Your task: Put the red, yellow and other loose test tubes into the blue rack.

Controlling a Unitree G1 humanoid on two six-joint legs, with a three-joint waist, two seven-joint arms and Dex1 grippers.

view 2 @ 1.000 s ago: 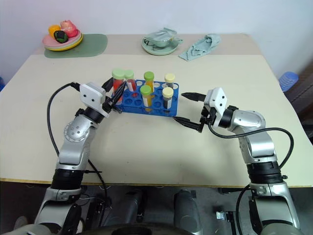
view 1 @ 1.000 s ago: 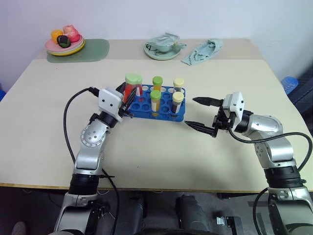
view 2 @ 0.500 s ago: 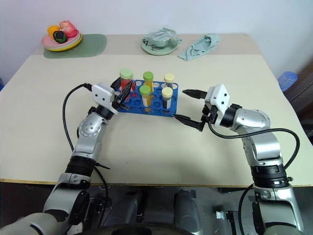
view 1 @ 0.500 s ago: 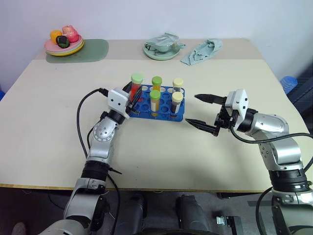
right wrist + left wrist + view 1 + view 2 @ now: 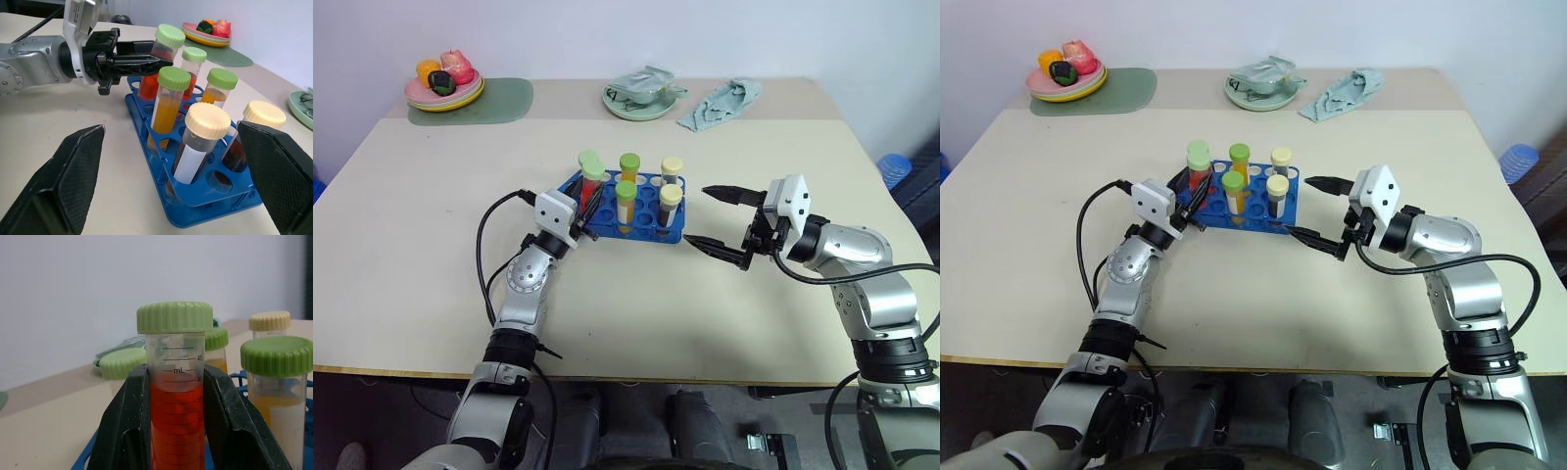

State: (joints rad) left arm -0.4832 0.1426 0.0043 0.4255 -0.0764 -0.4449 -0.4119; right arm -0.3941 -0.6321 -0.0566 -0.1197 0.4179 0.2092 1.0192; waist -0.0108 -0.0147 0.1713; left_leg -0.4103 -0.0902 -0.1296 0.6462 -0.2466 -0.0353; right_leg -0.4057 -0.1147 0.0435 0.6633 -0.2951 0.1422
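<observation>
Bright, even light, soft shadows; left wrist background perhaps slightly out of focus.

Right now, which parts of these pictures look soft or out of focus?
In the left wrist view the red tube between the left gripper fingers is crisp, the tubes behind soft. In the right wrist view the right gripper fingers loom large and slightly soft, the rack sharp.

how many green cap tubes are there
4: a held tube, red-filled, in the left gripper over the rack's end; standing in the rack, a red tube, an orange tube and a yellow tube. None seems hidden.
</observation>
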